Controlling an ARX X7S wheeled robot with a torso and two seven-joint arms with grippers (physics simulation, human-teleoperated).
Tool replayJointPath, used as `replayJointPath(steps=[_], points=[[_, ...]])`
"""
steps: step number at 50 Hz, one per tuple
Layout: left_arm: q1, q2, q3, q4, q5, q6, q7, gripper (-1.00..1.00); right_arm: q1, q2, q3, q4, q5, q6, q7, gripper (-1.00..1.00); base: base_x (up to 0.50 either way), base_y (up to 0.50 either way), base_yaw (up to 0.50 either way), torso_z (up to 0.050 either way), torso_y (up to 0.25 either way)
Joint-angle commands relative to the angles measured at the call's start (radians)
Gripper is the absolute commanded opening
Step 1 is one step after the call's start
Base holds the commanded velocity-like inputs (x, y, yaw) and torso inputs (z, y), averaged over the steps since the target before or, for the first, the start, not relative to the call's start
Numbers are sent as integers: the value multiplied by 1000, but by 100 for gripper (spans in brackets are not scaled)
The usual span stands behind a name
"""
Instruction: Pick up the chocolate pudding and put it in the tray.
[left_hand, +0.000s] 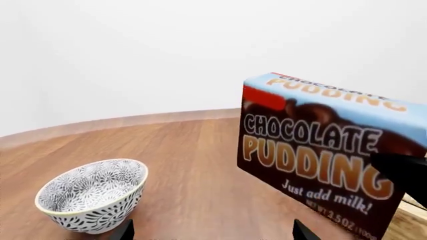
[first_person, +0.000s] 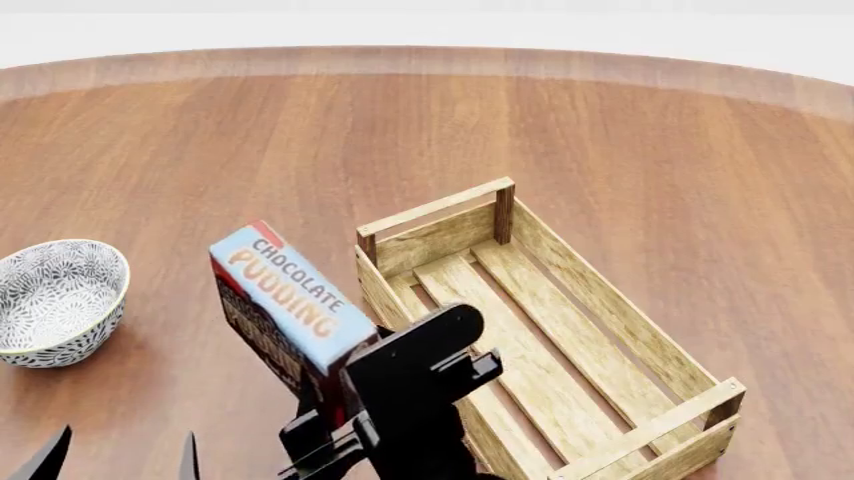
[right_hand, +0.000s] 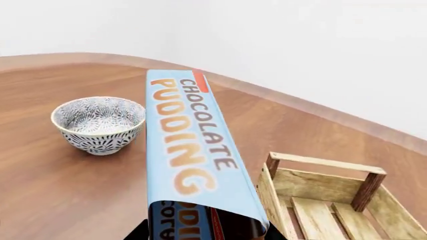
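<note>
**Pudding carton aloft beside the crate**

The left gripper is idling low, jaws spread apart, near the patterned bowl. The right gripper is gripping the chocolate pudding, tilting it above bare table just beside the tray's far handle. Open wood is lying all around.

Brightness: bright and even in all three views; white background wall plain and uniformly lit.
Light source: diffuse, seemingly from overhead; no lamp visible.
Shadows: soft and faint; a dim patch on the table under the bowl, just beyond the left gripper; slats inside the tray slightly darker.
Glare: none; mild sheen on the wood.
Sharpness: carton lettering on the chocolate pudding slightly soft close to the right gripper.
Distortion: none noticeable at the edges.
</note>
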Motion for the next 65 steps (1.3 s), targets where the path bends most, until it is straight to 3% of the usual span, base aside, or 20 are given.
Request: replayJointPath(steps=[1, 36, 46, 53, 65], points=[[4, -2, 1, -7, -3, 9, -3, 100, 59, 0, 43, 65, -23, -8, -4, -100, 0, 0, 0, 0, 0], [5, -12, 6, -5, -10, 9, -13, 100, 206, -65, 115, 507, -46, -183, -28, -100, 0, 0, 0, 0, 0], [6, -11, 8, -14, -13, 21, -12, 100, 258, -103, 130, 714, -61, -283, -39, -100, 0, 0, 0, 0, 1], [9, -14, 4, -14, -17, 23, -16, 100, 332, -161, 149, 983, -70, -414, -69, -100, 0, 0, 0, 0, 0], [3, -13, 9, -25, -20, 27, -15, 100, 325, -159, 213, 991, -127, -401, -61, -100, 0, 0, 0, 0, 0]])
